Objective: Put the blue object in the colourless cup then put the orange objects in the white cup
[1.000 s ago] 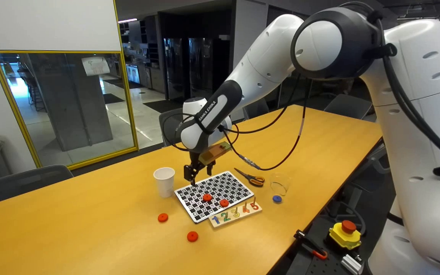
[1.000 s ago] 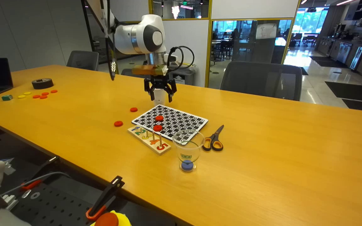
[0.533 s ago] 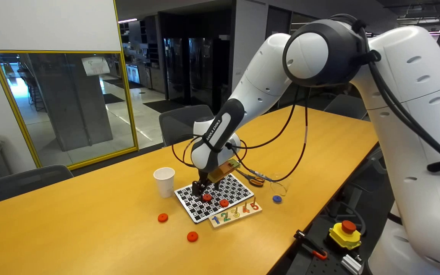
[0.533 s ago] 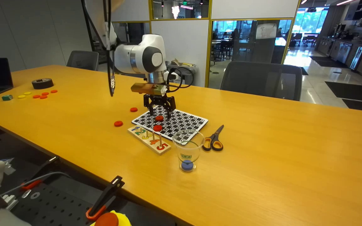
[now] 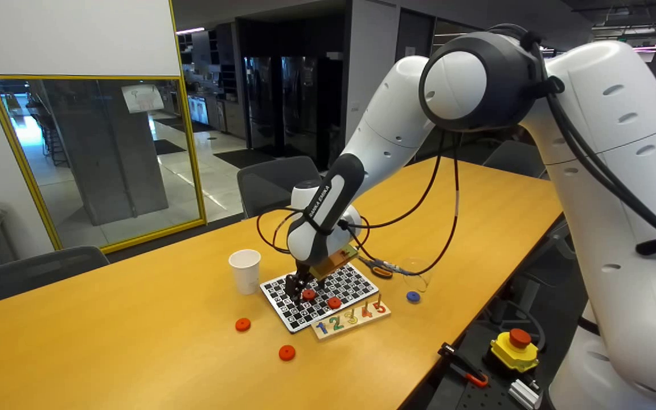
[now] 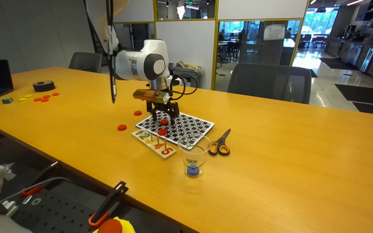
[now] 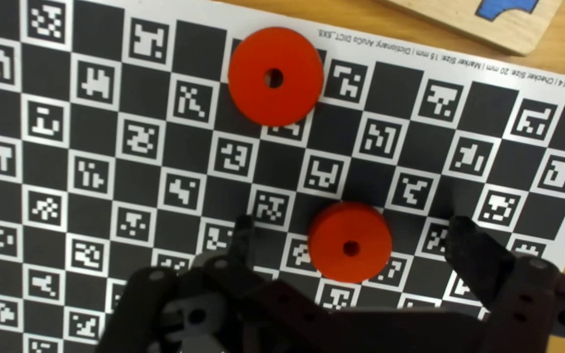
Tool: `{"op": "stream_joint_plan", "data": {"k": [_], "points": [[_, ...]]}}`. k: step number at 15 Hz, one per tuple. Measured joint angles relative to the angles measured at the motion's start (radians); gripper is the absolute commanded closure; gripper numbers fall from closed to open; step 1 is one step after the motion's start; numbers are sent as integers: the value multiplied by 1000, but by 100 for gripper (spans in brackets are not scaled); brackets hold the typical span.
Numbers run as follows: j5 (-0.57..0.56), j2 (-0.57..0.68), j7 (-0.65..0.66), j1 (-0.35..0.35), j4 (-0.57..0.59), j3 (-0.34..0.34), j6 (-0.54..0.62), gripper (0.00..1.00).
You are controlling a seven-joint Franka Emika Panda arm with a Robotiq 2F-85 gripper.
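Fingers [image 7: 481, 260] spread, nothing held, either side of an orange disc [image 7: 350, 229], lower centre of wrist view. Step judged: pickup. Centre well, close slowly, avoid scraping the checkerboard [image 7: 138, 181].

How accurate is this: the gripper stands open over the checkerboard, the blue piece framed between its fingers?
Colour's the slip: the wrist view shows an orange-red piece, not blue, framed between the fingers. The gripper does stand open over the checkerboard.
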Motion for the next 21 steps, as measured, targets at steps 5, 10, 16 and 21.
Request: {"op": "stream_joint_plan", "data": {"k": [5, 10, 16, 21], "points": [[1, -1, 0, 0, -6, 0, 16, 0], [1, -4, 0, 0, -10, 0, 21, 32], [2, -18, 3, 2, -13, 1, 16, 81], [-12, -51, 32, 28, -12, -26, -1, 78]]}}
